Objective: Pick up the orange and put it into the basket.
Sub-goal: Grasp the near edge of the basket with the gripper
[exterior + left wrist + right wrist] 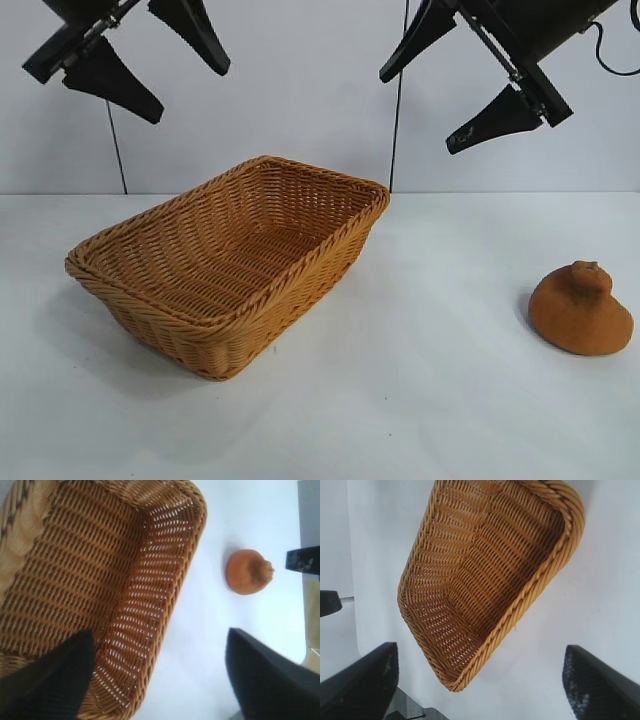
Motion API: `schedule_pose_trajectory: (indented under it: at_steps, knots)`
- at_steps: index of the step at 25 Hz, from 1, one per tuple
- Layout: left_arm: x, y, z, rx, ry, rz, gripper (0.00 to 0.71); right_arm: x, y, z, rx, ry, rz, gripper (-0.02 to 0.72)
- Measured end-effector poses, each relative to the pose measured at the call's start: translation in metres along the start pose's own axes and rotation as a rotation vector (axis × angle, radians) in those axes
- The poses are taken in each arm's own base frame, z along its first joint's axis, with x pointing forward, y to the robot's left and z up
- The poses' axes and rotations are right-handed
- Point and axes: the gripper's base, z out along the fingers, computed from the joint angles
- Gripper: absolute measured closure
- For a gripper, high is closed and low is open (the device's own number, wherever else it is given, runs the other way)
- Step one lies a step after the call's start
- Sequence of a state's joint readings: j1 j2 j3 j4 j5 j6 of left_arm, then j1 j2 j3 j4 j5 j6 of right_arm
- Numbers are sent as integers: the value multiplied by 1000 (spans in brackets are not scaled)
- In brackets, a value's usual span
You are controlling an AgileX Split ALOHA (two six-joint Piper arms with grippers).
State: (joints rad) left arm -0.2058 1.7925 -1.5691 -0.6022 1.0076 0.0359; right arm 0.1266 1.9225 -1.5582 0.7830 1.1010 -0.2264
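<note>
Near the right edge of the white table [420, 400], well apart from everything else, sits the orange [581, 309]. It is a matte, brownish-orange fruit with a broad rounded body narrowing to a knobbly neck on top, so its outline reads almost like a pear. It rests directly on the bare surface and nothing touches it.

Left of centre, toward the back of the table, stands the basket [150, 322], turned at an angle to the table's edges. It is rectangular wicker in a tan-orange tone, tightly woven in horizontal rows, with sloping sides and a thick braided rim. Light shows through small gaps in the weave along its walls. Both wrist views look down into it and show the woven floor and walls.

Above the scene hang two black grippers. The left gripper [150, 60] hovers high above the basket's left side with its fingers spread wide and holding nothing. The right gripper [425, 90] hangs high over the space between basket and orange, likewise spread wide and holding nothing.
</note>
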Motion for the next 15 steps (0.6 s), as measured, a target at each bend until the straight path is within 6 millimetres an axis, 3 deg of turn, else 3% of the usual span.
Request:
schedule_pose_trajectory:
  at_steps: [8,11,15]
  knots:
    - [44,4,-29,-47,-72,-261,187,0,0,0,1,-5,-3,92]
    - [59,14,-27,-57,-109,-420,187,0,0,0,1,-5,-5,92]
    - [75,24,-8,-105,-131,-558,187,-1,0,0,2,-7,-5,92]
